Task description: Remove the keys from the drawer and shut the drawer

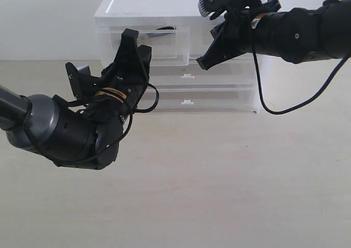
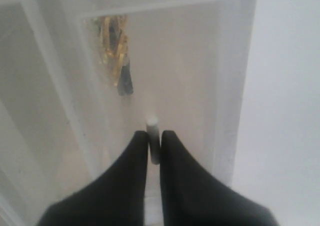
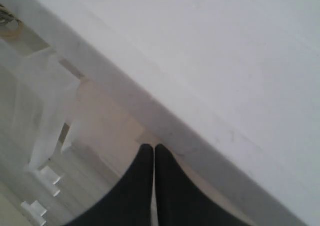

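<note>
1. Your left gripper reaches forward about level, well above the bench, to the left-hand small drawer in the top row of the translucent drawer unit.
2. In the left wrist view its fingers are pinching the drawer's white tab handle, one finger on each side.
3. The keys are inside that drawer. You see them blurred through its cloudy plastic as gold pieces with a dark end, farther in than the handle and off to one side. How far the drawer stands out cannot be told.
4. Your right gripper hangs in front of the right half of the unit, near its top, well above the bench.
5. Its fingers are pressed together with nothing between them. The tips sit just beside the unit's top edge, and you cannot tell whether they touch it.
</note>
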`<state>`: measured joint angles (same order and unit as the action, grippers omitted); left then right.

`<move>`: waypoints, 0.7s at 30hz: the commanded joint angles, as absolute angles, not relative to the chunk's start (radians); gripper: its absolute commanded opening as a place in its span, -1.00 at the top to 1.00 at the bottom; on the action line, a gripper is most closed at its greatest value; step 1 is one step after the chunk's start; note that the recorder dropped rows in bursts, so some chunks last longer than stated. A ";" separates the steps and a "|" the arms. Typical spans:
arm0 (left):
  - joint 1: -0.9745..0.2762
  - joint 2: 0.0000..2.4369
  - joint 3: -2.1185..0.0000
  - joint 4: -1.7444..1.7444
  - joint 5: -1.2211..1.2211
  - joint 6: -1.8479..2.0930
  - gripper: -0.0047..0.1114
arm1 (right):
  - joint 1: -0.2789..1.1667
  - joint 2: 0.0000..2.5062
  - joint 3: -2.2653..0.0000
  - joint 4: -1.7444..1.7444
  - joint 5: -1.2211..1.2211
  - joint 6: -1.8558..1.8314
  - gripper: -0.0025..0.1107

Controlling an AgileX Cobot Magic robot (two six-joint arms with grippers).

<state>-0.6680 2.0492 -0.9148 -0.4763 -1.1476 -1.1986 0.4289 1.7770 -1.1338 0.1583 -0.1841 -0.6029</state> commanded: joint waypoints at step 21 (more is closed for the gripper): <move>-0.708 2.018 -0.799 -0.348 -1.221 -1.246 0.85 | 0.416 1.777 -1.151 0.169 -0.220 -0.604 0.96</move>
